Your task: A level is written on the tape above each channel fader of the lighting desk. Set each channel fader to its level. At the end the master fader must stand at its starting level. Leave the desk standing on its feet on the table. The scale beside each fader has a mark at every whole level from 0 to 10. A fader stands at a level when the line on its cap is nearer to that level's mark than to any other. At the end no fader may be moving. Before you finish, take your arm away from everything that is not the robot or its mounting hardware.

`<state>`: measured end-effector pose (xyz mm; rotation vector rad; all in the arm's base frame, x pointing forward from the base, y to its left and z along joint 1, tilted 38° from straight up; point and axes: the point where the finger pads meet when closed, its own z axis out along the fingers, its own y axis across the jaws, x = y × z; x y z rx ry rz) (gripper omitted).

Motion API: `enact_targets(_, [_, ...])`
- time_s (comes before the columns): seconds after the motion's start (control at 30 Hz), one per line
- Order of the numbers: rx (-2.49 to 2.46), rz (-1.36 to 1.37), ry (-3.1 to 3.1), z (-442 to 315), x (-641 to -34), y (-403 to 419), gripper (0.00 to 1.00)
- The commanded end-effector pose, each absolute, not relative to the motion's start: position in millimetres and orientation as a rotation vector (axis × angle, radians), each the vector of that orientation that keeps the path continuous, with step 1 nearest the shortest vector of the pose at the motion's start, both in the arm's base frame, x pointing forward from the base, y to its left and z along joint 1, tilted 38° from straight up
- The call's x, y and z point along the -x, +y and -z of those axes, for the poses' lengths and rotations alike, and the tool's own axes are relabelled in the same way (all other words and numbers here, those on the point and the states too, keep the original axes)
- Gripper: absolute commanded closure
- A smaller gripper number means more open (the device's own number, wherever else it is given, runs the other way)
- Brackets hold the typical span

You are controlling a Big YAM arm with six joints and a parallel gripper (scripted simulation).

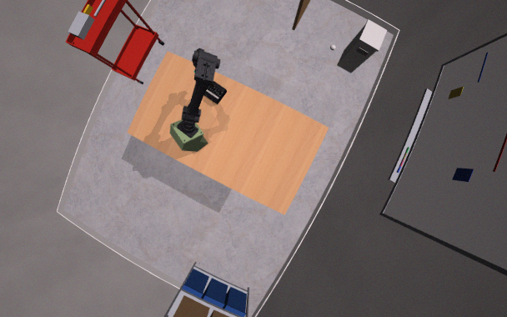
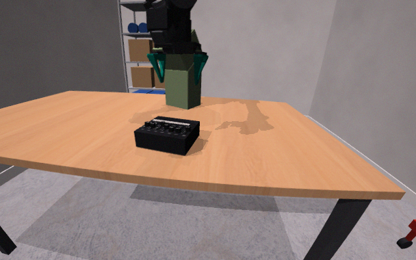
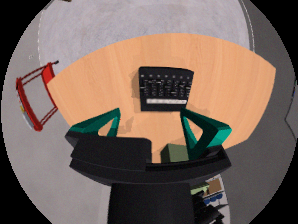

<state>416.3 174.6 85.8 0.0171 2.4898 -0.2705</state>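
The black lighting desk stands flat on the wooden table. A row of dark fader caps crosses its top; their levels are too small to read. A white tape strip runs along the desk's side nearer the arm's base; its writing is not legible. My gripper is wide open and empty, its two green fingers apart. It hangs above the table, clear of the desk, on the arm-base side of it. In the top view the arm hides the fingers and part of the desk.
The arm's green base stands on the table behind the desk as seen in the exterior view. A red trolley stands on the floor beside the table. A shelf rack and a dark cabinet stand farther off.
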Motion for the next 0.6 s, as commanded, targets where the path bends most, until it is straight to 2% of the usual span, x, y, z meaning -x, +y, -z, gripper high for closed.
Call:
enact_targets(0.0, [-0.054,0.273,2.495,-85.3,-419.7,173.9,0.0])
enact_targets(0.57, [-0.058,0.26,2.483,-86.9,-422.2,176.1,0.0])
